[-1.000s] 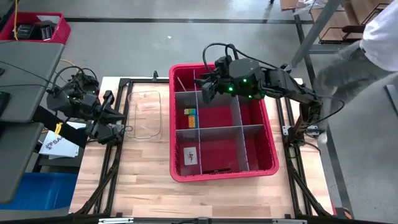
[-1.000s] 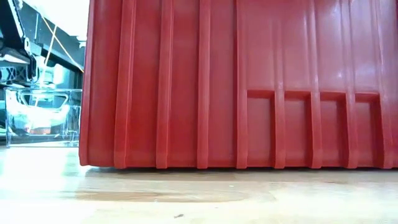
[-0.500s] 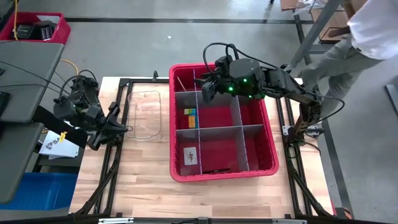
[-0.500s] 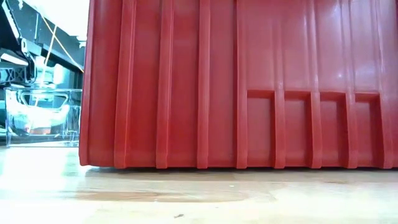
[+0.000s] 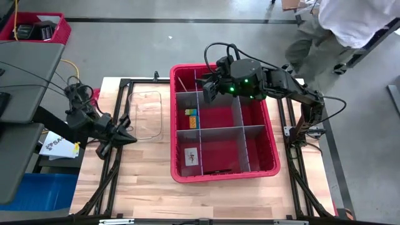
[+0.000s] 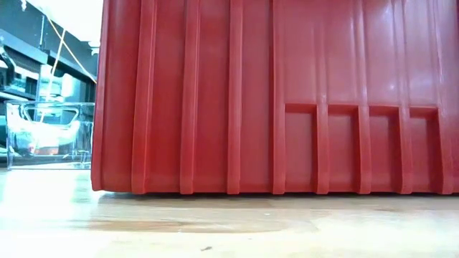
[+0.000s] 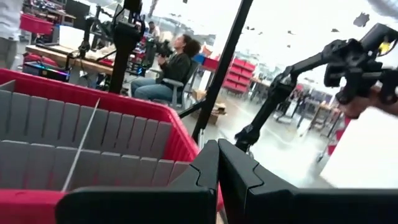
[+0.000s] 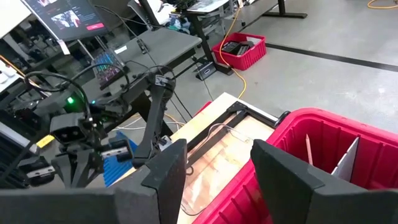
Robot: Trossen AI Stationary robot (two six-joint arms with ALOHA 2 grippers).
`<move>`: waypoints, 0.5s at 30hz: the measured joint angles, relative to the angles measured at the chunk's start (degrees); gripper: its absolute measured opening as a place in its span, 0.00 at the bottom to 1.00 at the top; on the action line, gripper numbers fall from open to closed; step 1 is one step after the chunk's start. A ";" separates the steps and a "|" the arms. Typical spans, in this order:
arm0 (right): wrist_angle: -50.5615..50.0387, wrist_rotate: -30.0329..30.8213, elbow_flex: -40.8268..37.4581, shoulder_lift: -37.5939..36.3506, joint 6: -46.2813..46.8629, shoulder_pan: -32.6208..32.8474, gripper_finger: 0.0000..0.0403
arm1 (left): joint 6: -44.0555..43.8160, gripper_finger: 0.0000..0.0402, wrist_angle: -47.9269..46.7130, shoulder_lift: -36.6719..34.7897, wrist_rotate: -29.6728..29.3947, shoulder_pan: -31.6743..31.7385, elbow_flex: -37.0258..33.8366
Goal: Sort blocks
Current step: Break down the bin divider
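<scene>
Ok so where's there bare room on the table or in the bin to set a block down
Bare wood lies along the table's near edge in front of the red bin, and between the bin and the clear tray. Inside the bin, the right-hand compartments look empty. The middle-left compartment holds the blocks, and the right end effector hangs over the bin's far left.

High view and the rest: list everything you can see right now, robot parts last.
blocks: small cluster, yellow, green, orange and blue, in a middle-left compartment of the bin
red bin: one, red, centre-right of the table
grey dividers: several, grey, splitting the bin into compartments
white card: one, white, front-left compartment
clear tray: one, transparent, left of the bin
table: one, light wood
person: one, white top, beyond the table's far right corner
left gripper: shut, near the clear tray's front-left corner
right gripper: open, over the bin's far edge
</scene>
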 joint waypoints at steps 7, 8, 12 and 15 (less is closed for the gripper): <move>0.00 -0.02 0.00 0.00 -0.57 0.01 0.44 | -3.71 0.00 3.49 6.57 11.32 10.76 -0.47; -0.02 -0.02 0.00 0.00 -0.56 0.02 0.44 | -4.30 0.00 3.56 7.72 13.09 12.37 -0.47; -0.01 -0.09 0.00 0.00 -0.58 0.02 0.44 | -7.73 0.00 4.37 11.97 17.43 18.42 -0.48; -0.02 -0.37 0.00 0.00 -0.58 0.02 0.44 | -9.84 0.00 5.90 14.09 20.90 22.00 -0.47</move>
